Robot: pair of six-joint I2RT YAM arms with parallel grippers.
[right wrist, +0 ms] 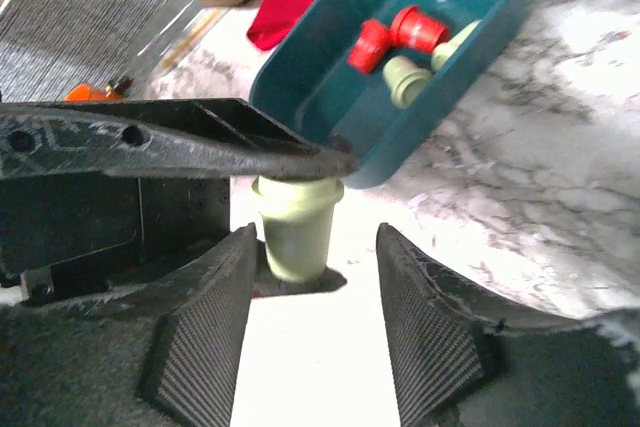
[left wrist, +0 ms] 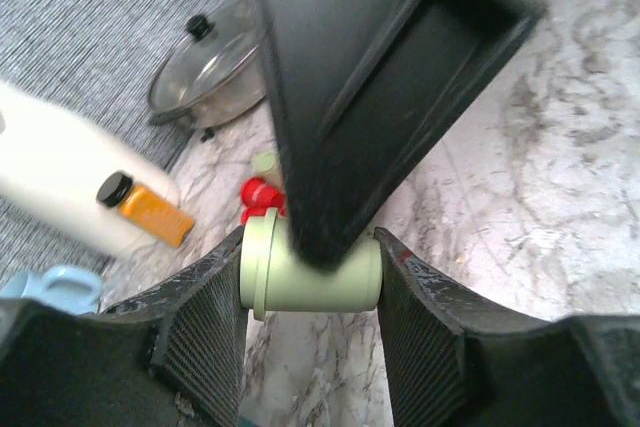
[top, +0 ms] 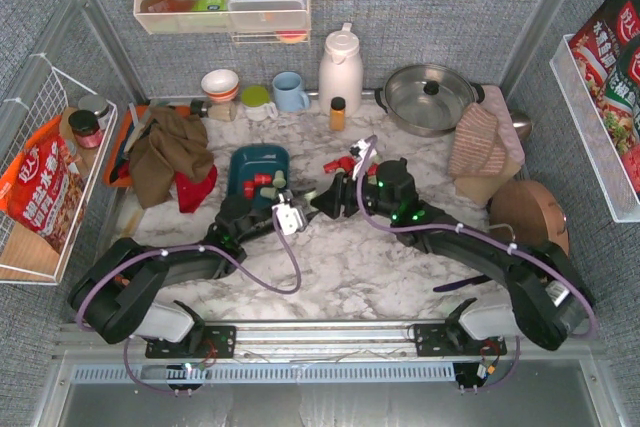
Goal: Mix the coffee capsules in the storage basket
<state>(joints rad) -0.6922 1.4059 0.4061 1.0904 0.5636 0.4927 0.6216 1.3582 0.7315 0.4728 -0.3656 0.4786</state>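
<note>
Left end effector [left wrist: 310, 282] clamped — right end effector [right wrist: 315, 252] spread.

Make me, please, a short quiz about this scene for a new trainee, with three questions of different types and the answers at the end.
1. True or false: the left gripper is shut on a mint green capsule.
2. Which colours do the capsules inside the storage basket have? A) red only B) mint green only C) red and mint green
3. Fill in the missing word: the right gripper has its jaws ____.
Key: 1 true; 2 C; 3 open.
</note>
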